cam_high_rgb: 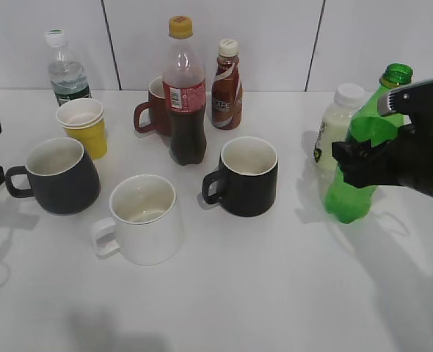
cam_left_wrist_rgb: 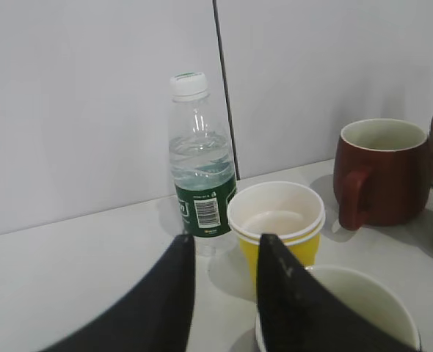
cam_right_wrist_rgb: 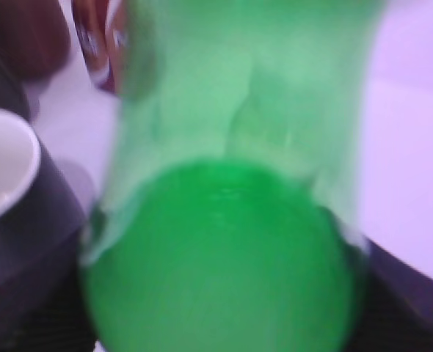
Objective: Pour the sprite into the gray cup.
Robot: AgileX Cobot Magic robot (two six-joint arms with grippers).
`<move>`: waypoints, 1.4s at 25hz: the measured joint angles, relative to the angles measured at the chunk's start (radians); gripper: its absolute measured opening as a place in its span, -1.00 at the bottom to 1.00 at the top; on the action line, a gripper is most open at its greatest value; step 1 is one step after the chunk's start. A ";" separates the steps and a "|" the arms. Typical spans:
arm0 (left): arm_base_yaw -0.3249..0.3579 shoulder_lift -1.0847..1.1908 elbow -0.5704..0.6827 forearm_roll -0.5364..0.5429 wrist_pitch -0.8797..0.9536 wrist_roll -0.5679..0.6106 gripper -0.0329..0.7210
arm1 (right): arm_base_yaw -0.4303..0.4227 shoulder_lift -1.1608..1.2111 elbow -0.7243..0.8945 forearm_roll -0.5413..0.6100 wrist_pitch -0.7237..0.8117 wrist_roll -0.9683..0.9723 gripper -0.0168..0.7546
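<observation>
Right claw (cam_high_rgb: pixel 363 158) is clenching the sprite (cam_high_rgb: pixel 354 192) at mid-body, tilted on the table's right side, while my left claw (cam_left_wrist_rgb: pixel 226 253) is waiting released beside the gray cup (cam_high_rgb: pixel 57 176). I am judging it best to carry it upright across, then tip slowly.

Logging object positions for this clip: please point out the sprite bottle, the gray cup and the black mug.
sprite bottle (cam_high_rgb: pixel 346 198), exterior view, lower green body.
gray cup (cam_high_rgb: pixel 64 188), exterior view, front of outer wall.
black mug (cam_high_rgb: pixel 252 192), exterior view, front of outer wall.
</observation>
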 joint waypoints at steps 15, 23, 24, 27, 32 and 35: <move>0.000 -0.482 -0.099 -0.051 0.680 -0.135 -0.29 | 0.000 -0.444 -0.171 0.000 0.391 0.007 0.56; 0.000 -0.971 -0.335 -0.146 1.701 -0.180 0.13 | 0.000 -0.813 -0.266 0.031 1.038 0.048 0.57; 0.000 -1.010 -0.351 -0.153 1.777 -0.180 0.19 | 0.000 -0.869 -0.266 0.036 1.129 0.051 0.57; 0.000 -1.153 -0.369 -0.173 2.006 -0.181 0.25 | 0.000 -0.952 -0.267 0.038 1.383 0.052 0.57; 0.000 -1.320 -0.370 -0.191 2.341 -0.182 0.25 | 0.000 -1.110 -0.207 0.039 1.701 0.054 0.57; 0.000 -1.385 -0.370 -0.161 2.417 -0.182 0.21 | 0.000 -1.236 -0.115 0.046 1.772 0.060 0.57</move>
